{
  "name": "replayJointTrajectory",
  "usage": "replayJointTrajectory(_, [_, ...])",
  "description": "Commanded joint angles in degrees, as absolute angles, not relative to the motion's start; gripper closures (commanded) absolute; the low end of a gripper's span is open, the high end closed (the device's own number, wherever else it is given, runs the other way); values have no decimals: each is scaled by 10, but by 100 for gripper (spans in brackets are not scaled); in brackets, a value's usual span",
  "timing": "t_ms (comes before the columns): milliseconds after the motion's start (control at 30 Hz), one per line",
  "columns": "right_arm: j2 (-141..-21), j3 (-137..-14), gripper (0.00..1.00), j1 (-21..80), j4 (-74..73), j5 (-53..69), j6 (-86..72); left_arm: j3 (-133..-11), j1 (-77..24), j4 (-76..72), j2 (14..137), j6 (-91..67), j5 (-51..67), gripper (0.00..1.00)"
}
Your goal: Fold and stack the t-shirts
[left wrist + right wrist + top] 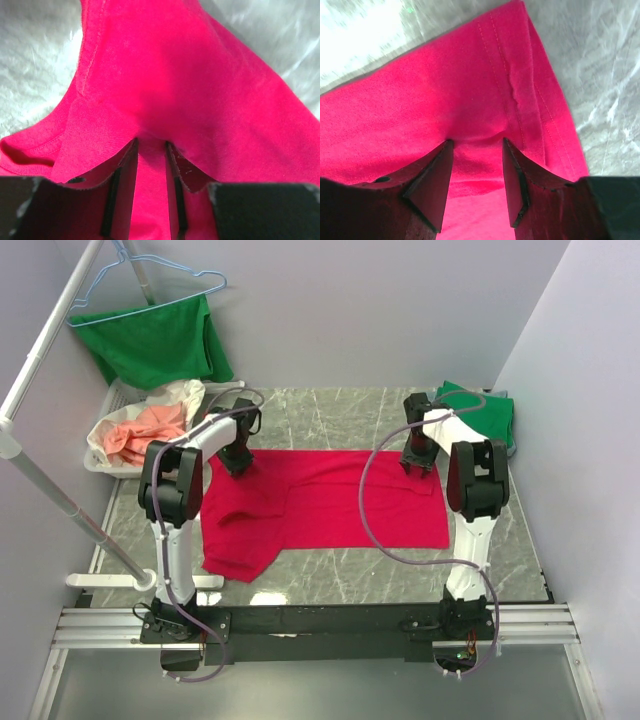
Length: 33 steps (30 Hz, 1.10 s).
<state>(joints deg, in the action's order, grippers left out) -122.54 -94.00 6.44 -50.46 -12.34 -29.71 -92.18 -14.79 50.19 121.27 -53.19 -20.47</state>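
Across the middle of the grey marbled table (330,405) lies the crimson-red t-shirt (330,510), spread mostly flat, with its near-left part rumpled and doubled over. Beyond its far-left corner a grass-green t-shirt (150,340) hangs against the back wall. Just left of the red shirt a white basket (97,462) holds pale peach cloth. Off its far-right corner a folded green garment (495,415) rests on the table.

On the shirt's far-left edge the left gripper (238,465) holds its fingers part open on the red cloth, not yet pinching it. On the far-right edge the right gripper (418,468) stands with its jaws spread, tips down on the fabric just inside the stitched hem (540,100), clamping nothing that I can see.

This shirt looks light, limp and slightly clingy. It should drape and sag wherever it is unsupported, so a single pinch will likely drag wrinkles along. The doubled hem and the seams look like the firmest places to hold. Gripping both far corners together should let it fold evenly.
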Motion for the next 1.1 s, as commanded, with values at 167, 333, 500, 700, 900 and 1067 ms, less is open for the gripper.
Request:
replayJointTrajectory(167, [-1302,-1080,49,40,-572,-134,-287,-1108,-114,552,1336,-522,-191,67])
replayJointTrajectory(333, [-1363,-1188,49,27,-612,-134,-279,-1186,-104,555,1382,-500,-162,68])
replayJointTrajectory(500, [-1409,-1273,49,10,-625,-127,-272,-1214,-88,505,1399,-458,-107,67])
replayJointTrajectory(700, [-1387,-1268,50,-16,-580,-120,-265,-1235,-78,463,1392,-407,-99,67])
replayJointTrajectory(900, [-1266,-1166,50,-22,-491,-113,-265,-1073,-78,320,1231,-394,-133,65])
replayJointTrajectory(1067, [-1163,-1087,51,-21,-446,-90,-275,-964,-78,323,1098,-404,-185,64])
